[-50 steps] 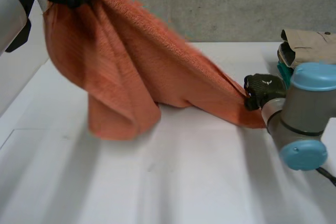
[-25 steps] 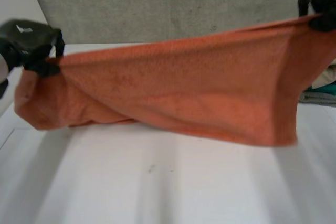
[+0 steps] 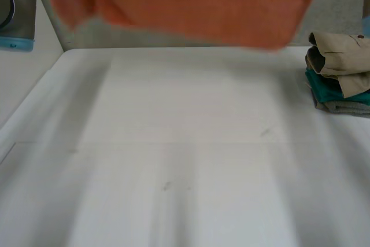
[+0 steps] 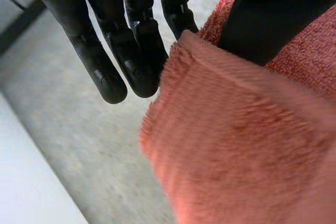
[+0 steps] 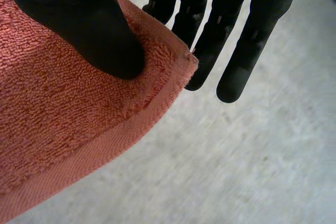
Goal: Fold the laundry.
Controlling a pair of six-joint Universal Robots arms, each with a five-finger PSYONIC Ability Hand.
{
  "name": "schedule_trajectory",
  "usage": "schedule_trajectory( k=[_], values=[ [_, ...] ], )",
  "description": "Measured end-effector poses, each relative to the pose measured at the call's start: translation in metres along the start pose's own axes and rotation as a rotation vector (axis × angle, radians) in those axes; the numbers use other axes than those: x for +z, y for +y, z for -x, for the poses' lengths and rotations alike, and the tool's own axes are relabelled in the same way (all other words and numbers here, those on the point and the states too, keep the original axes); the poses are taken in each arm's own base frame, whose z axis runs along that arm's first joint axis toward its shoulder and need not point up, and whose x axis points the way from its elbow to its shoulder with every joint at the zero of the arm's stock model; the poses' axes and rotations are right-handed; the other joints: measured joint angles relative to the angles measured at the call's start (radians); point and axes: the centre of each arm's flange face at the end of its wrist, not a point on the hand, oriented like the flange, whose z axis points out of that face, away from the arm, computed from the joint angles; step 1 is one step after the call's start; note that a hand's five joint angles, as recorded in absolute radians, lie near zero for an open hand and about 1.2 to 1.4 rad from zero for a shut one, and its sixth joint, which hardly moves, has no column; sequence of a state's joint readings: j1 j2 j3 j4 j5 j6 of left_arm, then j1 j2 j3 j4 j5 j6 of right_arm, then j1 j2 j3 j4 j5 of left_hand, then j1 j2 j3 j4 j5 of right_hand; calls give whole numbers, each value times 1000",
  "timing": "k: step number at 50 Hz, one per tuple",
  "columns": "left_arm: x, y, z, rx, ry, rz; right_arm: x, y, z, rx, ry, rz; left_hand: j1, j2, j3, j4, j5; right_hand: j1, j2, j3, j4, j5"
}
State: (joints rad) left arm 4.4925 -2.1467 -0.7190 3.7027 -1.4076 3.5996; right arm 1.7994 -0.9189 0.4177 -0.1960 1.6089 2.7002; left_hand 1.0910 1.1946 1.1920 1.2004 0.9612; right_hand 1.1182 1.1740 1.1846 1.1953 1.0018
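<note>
An orange terry towel (image 3: 191, 4) hangs spread wide above the far side of the white table (image 3: 185, 154), its lower edge off the surface. My left hand (image 4: 262, 19) pinches one top corner of the towel (image 4: 236, 150), thumb pressing the cloth against straight fingers (image 4: 107, 66). My right hand (image 5: 84, 24) pinches the other top corner of the towel (image 5: 52, 124) the same way, thumb on the hem, fingers (image 5: 247, 40) straight behind it. The left arm's grey joint (image 3: 14, 10) is at the left of the head view.
A stack of folded clothes (image 3: 338, 73), beige on top with teal and grey beneath, sits at the table's right edge. A grey wall (image 3: 341, 10) stands behind the table.
The towel went from bunched and dragging on the table to stretched flat between both hands, then rose clear of the surface. Both hands moved up and apart.
</note>
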Motion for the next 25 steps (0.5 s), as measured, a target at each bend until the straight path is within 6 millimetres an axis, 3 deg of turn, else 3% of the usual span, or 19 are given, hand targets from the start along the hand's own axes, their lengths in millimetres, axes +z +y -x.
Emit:
schedule_trajectory(
  k=[4,8,15,16,17,19,25],
  values=[
    [-6,8,-1,-49,-6,33,-4,1,1,0,-7,4,0,0,0,0,0,0,0,0,0,0],
    [-26,30,-13,-88,36,146,-18,20,10,-8,-60,92,0,0,0,0,0,0,0,0,0,0],
    [-86,72,-43,-122,149,375,-70,85,43,-37,-243,385,0,0,0,0,0,0,0,0,1,3],
    [-86,72,-43,-122,149,375,-70,85,43,-37,-243,385,0,0,0,0,0,0,0,0,1,3],
    [-106,81,-52,-130,185,437,-85,100,52,-47,-290,458,0,0,0,0,0,0,0,0,1,5],
    [-123,88,-59,-135,217,488,-107,118,64,-61,-353,552,0,0,0,0,0,0,0,0,1,8],
    [-194,102,-81,-97,351,679,-167,149,84,-84,-502,775,0,1,0,0,15,0,0,0,2,11]
  ],
)
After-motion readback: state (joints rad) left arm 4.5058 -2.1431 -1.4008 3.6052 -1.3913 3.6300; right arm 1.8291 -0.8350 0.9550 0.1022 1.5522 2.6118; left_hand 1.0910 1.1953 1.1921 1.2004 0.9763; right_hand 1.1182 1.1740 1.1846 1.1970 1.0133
